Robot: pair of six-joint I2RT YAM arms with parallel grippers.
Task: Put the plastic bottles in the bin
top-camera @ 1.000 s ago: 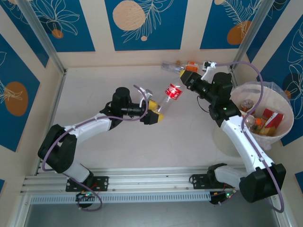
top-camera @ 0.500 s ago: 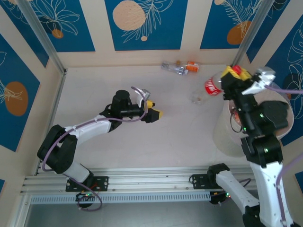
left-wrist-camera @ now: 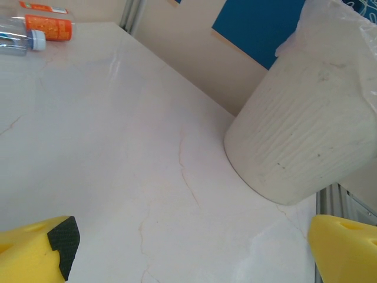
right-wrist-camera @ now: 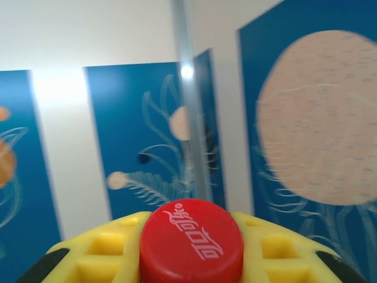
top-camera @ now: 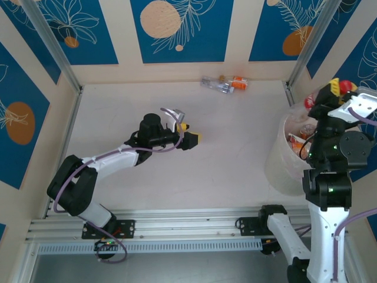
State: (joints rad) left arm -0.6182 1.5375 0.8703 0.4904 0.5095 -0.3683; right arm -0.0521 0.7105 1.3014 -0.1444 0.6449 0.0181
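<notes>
Red marks the cap of the held bottle (top-camera: 349, 86), which the right pincer (top-camera: 337, 86) clamps near the neck, raised over the far rim of the bin (top-camera: 275, 168) in the top view. Its body seems to slant down-left toward the bin's mouth, so the drop point lies just below. Two loose bottles (top-camera: 225, 84) lie side by side along the far wall, nearer the left pincer (top-camera: 189, 134), which stands wide and empty. From the left wrist, those loose bottles (left-wrist-camera: 41, 28) sit far ahead to the left, one with an orange label too blurred to read, and the bin (left-wrist-camera: 300, 135) is off to the right. From the right wrist, the cap of the held bottle (right-wrist-camera: 191, 233) carries white Coca-Cola-style script between the yellow fingers (right-wrist-camera: 94, 253).
</notes>
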